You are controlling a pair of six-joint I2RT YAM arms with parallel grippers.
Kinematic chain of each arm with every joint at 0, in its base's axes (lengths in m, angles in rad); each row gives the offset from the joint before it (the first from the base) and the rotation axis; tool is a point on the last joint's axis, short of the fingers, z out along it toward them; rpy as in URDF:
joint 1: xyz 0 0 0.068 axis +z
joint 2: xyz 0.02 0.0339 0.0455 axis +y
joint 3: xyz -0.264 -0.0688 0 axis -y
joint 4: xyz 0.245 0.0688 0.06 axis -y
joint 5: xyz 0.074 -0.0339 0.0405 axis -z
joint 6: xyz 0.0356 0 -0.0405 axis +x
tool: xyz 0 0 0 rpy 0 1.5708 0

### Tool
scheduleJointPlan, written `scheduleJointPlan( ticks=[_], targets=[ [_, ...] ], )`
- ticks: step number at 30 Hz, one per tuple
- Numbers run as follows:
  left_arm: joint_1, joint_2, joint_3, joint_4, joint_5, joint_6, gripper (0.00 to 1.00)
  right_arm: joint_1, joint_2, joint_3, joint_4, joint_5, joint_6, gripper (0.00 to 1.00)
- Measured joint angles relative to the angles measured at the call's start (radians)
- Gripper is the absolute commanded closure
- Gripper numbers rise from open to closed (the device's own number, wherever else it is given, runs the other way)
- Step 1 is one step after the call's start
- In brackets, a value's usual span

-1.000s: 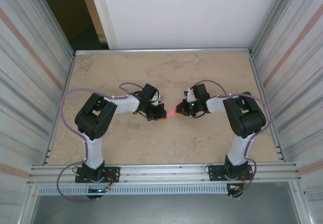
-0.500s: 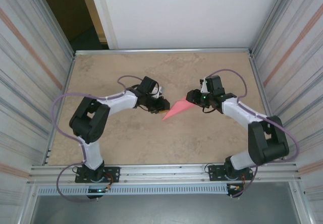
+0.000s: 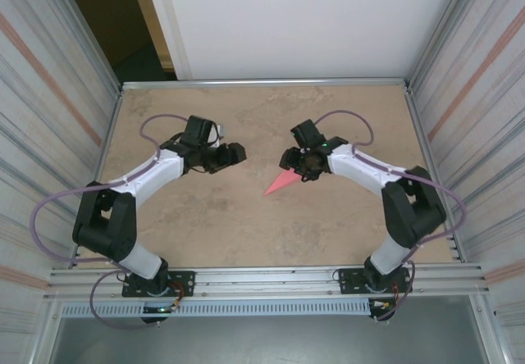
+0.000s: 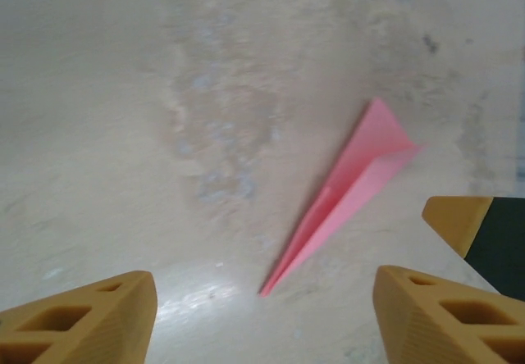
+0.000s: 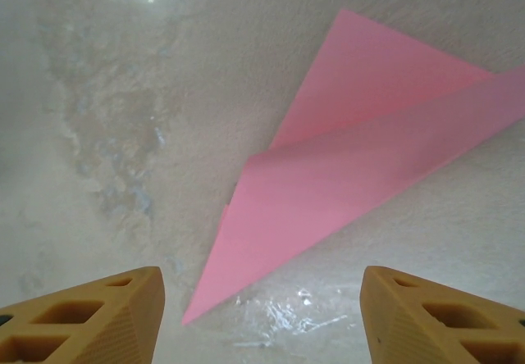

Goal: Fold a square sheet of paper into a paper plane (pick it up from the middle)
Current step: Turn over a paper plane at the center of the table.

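The square sheet of paper is folded into a narrow pink paper plane (image 3: pixel 281 184) that lies free on the table, its tip toward the near left. My right gripper (image 3: pixel 288 161) hovers just over its wide tail end, open and empty. My left gripper (image 3: pixel 239 152) is open too, a short way left of the plane. The left wrist view has the paper plane (image 4: pixel 349 188) ahead of the open left gripper (image 4: pixel 264 286), tip toward me. From the right wrist, the paper plane (image 5: pixel 344 175) lies just beyond the open right gripper (image 5: pixel 261 278), and its upper flap lifts slightly.
The beige stone-look table (image 3: pixel 246 233) is walled by metal panels left and right, with a rail along its near edge (image 3: pixel 262 278). One orange fingertip of the right gripper (image 4: pixel 459 220) pokes into the left wrist view at the right.
Both grippers have gone from shut to open and let go of the paper plane, which now rests on the table. The left arm has pulled back to the left.
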Motion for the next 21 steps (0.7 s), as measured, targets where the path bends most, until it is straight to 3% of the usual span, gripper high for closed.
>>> scheduleJointPlan(
  ticks=[11,21],
  targets=[
    [0.010,-0.053,-0.069,-0.027,-0.089,0.071,0.20,0.067,0.249,0.277,-0.241,0.215,0.172,0.29],
    [0.026,-0.053,-0.090,-0.027,-0.089,0.105,0.19,0.077,0.369,0.402,-0.362,0.253,0.229,0.29]
  ],
)
